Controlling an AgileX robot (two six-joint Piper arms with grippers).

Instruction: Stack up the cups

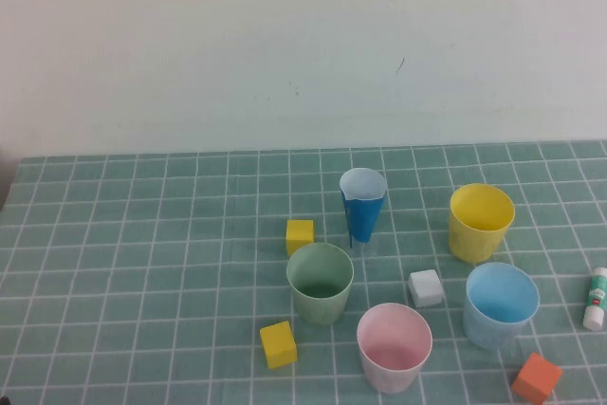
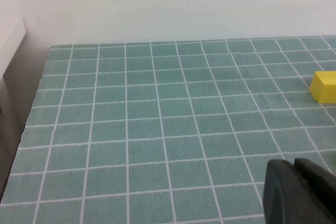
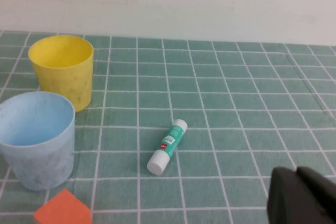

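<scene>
On the green gridded desk (image 1: pixel 142 263), five cups stand apart, upright, none nested yet. Left to right: the pale green tapered plastic cup (image 1: pixel 320 282), blue cone cup, pink plastic cup (image 1: pixel 394 347), light blue plastic cup (image 1: pixel 501 304), yellow plastic cup (image 1: pixel 481 222) behind it. The left tool (image 2: pixel 299 192) hangs closed, empty, well left of them; the right tool (image 3: pixel 304 200), also closed and empty, sits near a lying glue stick (image 3: pixel 167 146). Best start: open wide, grip one rim, lift straight.

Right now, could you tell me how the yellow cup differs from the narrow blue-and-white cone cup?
The yellow cup is wide and plain yellow; the cone cup is narrow, blue outside, white inside. The yellow cup stands farther to the robot's right. Both stand upright, apart and empty-looking. Neither the left gripper nor the right gripper touches them.
</scene>
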